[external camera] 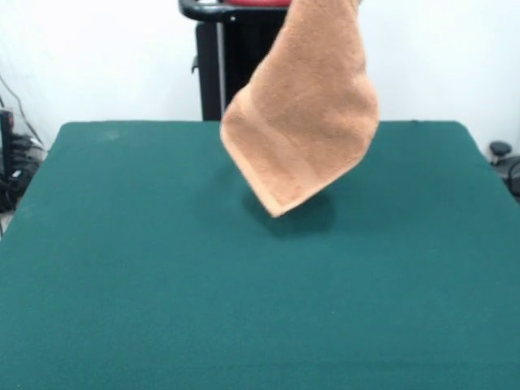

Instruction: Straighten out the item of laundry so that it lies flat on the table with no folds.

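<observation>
The towel [305, 114] hangs over the middle of the table [122, 284], its lowest corner just above the felt (shadow beneath), blocking the centre while both sides and the near half lie open.

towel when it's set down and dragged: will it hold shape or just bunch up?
Likely floppy: the towel hangs limp from the top of the frame, draping to a single low corner above the table. Probably light, since it hangs in a thin sheet. The terry pile may catch on the felt-like surface, so dragging could stretch or bunch it rather than slide it cleanly.
</observation>
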Available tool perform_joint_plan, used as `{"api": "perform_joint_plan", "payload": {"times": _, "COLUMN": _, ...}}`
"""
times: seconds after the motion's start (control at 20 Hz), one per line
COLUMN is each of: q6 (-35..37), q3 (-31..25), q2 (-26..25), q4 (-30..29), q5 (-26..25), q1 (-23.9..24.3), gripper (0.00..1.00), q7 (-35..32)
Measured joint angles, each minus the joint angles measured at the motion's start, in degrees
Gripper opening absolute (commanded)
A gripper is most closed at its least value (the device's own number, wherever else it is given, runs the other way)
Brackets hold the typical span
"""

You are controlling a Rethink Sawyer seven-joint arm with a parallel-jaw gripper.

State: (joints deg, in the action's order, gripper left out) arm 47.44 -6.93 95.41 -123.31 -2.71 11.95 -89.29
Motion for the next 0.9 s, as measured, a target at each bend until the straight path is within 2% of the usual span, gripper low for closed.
{"api": "perform_joint_plan", "payload": {"times": 0.45, "q6": -1.3, "q3": 0.5, "q2": -2.3, "q4": 0.0, "q5": -0.9, "q1": -5.8, "gripper": 0.00, "q7": -10.9}}
{"api": "perform_joint_plan", "payload": {"times": 0.9, "q6": -4.0, "q3": 2.3, "q2": -2.9, "q4": -1.4, "q5": 1.4, "q1": -9.9, "gripper": 0.00, "q7": -13.0}}
